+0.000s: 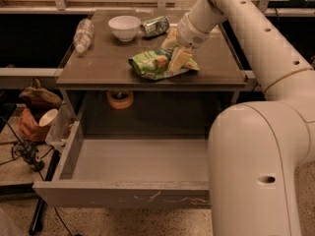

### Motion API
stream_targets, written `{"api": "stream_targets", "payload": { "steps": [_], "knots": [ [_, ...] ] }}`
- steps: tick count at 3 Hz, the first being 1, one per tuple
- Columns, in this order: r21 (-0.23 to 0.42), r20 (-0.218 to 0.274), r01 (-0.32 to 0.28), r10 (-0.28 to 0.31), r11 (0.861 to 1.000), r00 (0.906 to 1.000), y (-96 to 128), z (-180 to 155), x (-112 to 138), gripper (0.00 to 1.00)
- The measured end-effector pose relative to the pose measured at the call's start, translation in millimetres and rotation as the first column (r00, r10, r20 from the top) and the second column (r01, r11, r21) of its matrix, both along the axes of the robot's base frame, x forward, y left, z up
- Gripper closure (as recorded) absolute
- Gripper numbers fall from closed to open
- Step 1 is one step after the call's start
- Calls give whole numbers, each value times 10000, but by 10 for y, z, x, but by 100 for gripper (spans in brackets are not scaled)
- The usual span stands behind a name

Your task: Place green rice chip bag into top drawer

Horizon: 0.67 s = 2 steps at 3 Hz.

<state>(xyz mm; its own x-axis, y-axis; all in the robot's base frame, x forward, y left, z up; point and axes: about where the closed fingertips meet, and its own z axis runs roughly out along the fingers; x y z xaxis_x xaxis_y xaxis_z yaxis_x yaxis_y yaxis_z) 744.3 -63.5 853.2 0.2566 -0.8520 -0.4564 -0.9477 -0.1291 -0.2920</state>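
The green rice chip bag [150, 63] lies flat near the front middle of the table top [98, 68]. My gripper [172, 53] is down at the bag's right end. It is open, with one pale finger [178, 60] lying over the bag and the other behind the bag's far edge. The bag rests on the table and is not lifted. The top drawer [123, 193] is pulled fully out below the table front. Its grey floor [142, 161] is bare and its front panel is scratched.
A white bowl [124, 27], a green-silver can [156, 26] and a lying plastic bottle [83, 34] sit at the back of the table. A tape roll [120, 99] sits under the table top. My arm [256, 171] fills the right side. Clutter [34, 114] stands left of the drawer.
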Motion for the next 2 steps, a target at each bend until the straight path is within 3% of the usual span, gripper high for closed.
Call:
{"api": "stream_targets", "payload": {
  "steps": [2],
  "knots": [
    [49, 20, 95, -95, 9999, 10000, -24, 13, -54, 88]
  ]
}}
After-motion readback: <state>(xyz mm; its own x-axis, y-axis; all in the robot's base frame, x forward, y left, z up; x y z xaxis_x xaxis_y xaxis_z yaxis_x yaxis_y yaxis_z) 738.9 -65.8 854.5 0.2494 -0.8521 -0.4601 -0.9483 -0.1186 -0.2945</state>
